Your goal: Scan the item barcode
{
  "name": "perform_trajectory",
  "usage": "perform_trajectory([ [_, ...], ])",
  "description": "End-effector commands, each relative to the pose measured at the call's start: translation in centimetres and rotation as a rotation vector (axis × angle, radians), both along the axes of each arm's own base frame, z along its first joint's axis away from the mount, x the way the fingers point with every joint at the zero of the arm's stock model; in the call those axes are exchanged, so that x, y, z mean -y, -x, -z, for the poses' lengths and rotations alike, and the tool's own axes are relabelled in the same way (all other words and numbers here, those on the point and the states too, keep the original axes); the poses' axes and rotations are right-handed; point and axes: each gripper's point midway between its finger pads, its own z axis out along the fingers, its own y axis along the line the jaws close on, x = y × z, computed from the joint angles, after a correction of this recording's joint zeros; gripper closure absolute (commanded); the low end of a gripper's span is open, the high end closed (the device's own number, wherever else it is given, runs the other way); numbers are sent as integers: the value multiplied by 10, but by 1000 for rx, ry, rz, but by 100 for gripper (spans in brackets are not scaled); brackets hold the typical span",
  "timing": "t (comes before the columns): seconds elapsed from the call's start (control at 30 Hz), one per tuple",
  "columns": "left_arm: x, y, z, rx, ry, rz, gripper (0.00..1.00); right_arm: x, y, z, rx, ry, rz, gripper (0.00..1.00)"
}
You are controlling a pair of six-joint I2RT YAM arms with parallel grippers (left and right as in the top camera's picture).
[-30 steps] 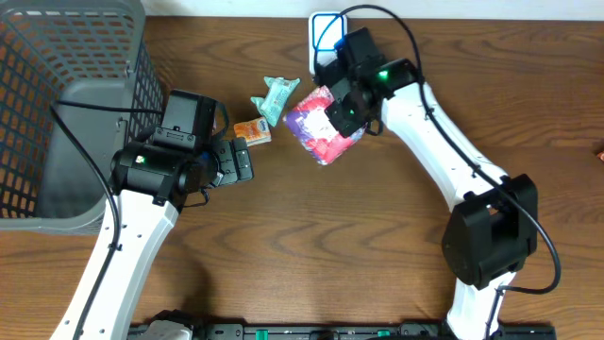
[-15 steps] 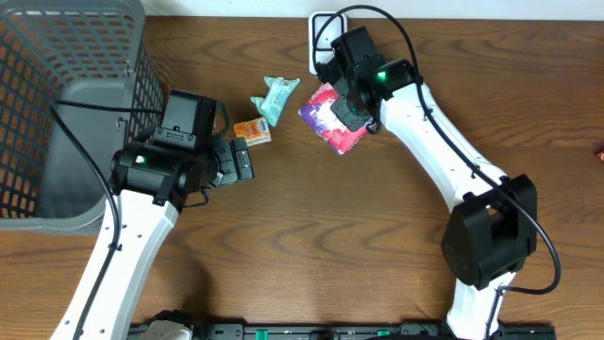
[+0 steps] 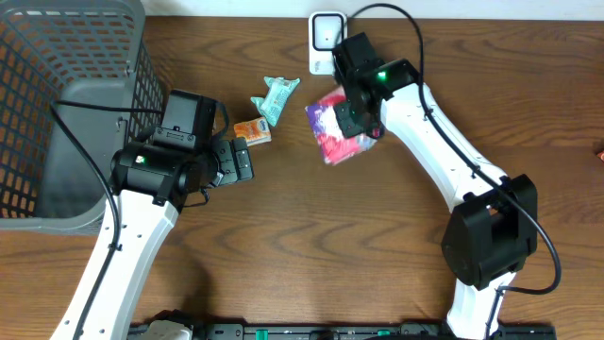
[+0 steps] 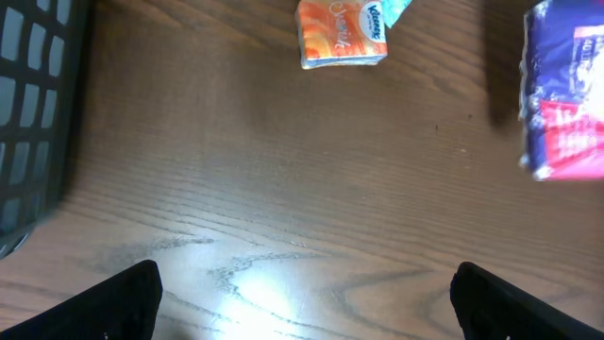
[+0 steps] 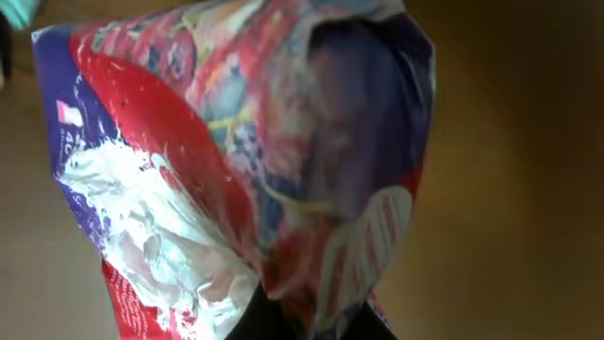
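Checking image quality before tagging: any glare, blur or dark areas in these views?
Overhead: sharp, evenly lit. Left wrist: bright glare on the table; the bag at the right edge is blurred. Right wrist: the bag fills the frame, soft, its upper part shadowed.

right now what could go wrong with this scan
The right gripper pinches only a fold of the bag, so it could slip out. The bag is crumpled and glossy, and no barcode shows in any view, so the scanner may not read it.
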Motion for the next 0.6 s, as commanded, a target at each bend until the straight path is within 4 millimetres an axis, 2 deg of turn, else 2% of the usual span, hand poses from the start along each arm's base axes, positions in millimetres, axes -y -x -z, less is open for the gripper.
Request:
perform_trajectory([
  [0.0, -1, 0, 1, -4, -10, 5, 2, -20, 42, 5, -265, -248, 437, 99],
  [0.1, -1, 0, 1, -4, -10, 5, 2, -40, 72, -4, -485, -398, 466, 99],
  [0.23, -1, 0, 1, -4, -10, 5, 2, -63, 106, -38, -789, -628, 490, 98],
  [0.43, -1, 0, 1, -3, -10, 5, 2, -62, 109, -76, -999, -846, 572, 99],
  [0.57, -1, 0, 1, -4, -10, 5, 2, -48, 99, -85, -1033, -913, 643, 99],
])
